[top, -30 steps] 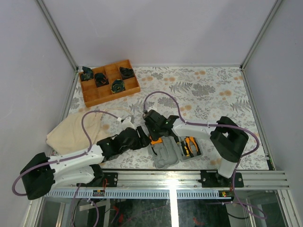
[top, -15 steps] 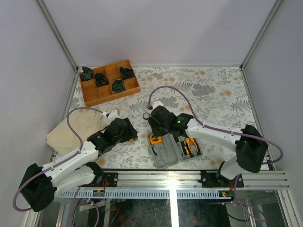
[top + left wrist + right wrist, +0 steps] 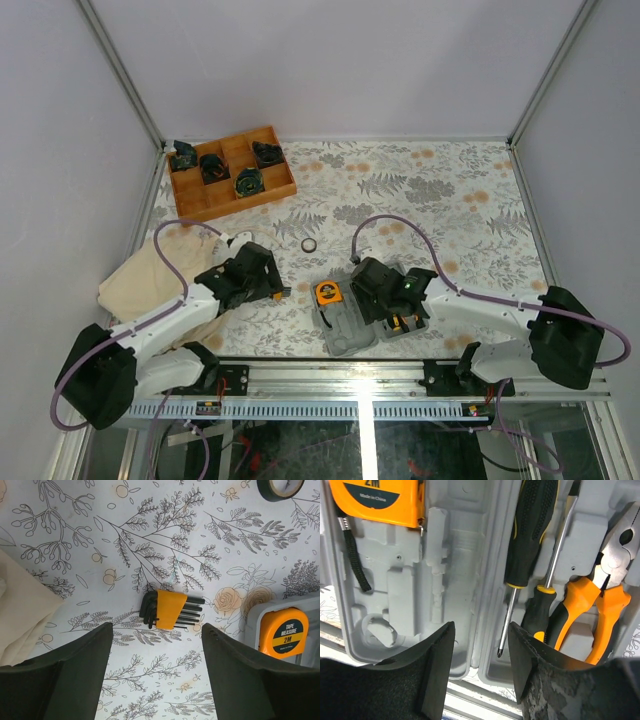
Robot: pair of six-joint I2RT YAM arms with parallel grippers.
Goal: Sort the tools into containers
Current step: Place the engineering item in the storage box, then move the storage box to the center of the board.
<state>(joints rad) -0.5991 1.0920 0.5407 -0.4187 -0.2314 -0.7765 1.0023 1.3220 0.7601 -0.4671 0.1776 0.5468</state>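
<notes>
While the grey case (image 3: 352, 325) lies open at the near edge of the table (image 3: 450, 200), most of the tools already sit in it. The orange tape measure (image 3: 380, 497) fills the far pocket of the left half. Two black-and-yellow screwdrivers (image 3: 530, 530) and the orange-handled pliers (image 3: 600, 595) lie side by side in the right half. The right fingers (image 3: 435, 670) hang just above that right half, partly open and holding nothing, so this arm looks finished with its placing.

The step in hand seems to belong to the other arm. Just left of the case, a set of hex keys (image 3: 167, 611) in a yellow holder lies flat on the table. The left fingers (image 3: 75, 675) hover over it, spread and empty, with the set centred just beyond their tips. Farther off, a small black ring (image 3: 310, 244) rests alone on the table, well apart from the case.

The next move likely calls for the left arm to drop straight down and pinch the yellow holder. The key ends reach close to the right-hand finger, so a small wrist turn may help. It would then carry the set right to a free pocket in the case's left half, which the right arm should leave open. The wooden tray (image 3: 232, 172) at the far left plays no part.
</notes>
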